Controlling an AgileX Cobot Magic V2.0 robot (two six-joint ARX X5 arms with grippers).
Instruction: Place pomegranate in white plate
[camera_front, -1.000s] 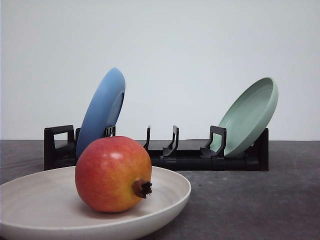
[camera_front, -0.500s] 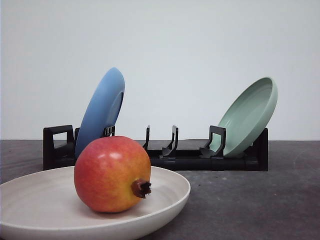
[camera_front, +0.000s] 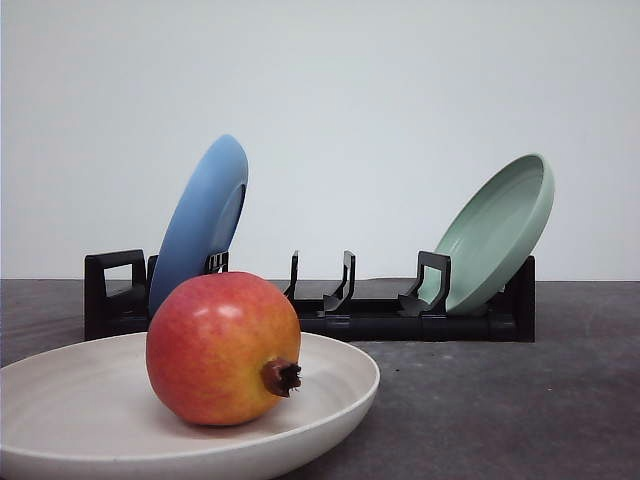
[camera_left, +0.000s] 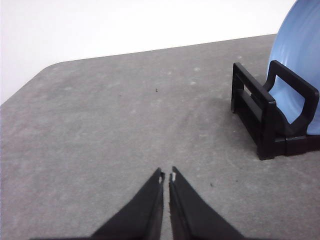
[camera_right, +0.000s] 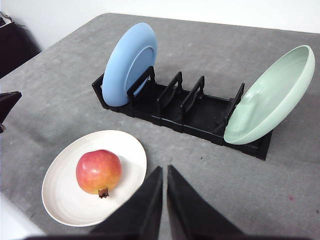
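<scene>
Already the pomegranate (camera_front: 224, 348) sits inside the white plate (camera_front: 60, 400), resting on the plate's floor with its dark calyx pointing toward the camera and slightly right in the front view; from the right wrist view the fruit (camera_right: 98, 171) lies a little off the middle of the plate (camera_right: 62, 200), touched by nothing. Behind it on the grey surface (camera_front: 500, 400) stands a black dish rack (camera_front: 380, 310), with a blue plate (camera_front: 200, 225) leaning upright in its left end slot and a pale green plate (camera_front: 500, 230) tilted back at its right end; the slots between them are free. The right gripper (camera_right: 164, 172) hangs above the surface just beside the white plate, its jaws drawn together to a thin slit and holding nothing. The left gripper (camera_left: 167, 176) hovers over bare surface near the rack's blue-plate end, jaws likewise nearly closed and holding nothing.
</scene>
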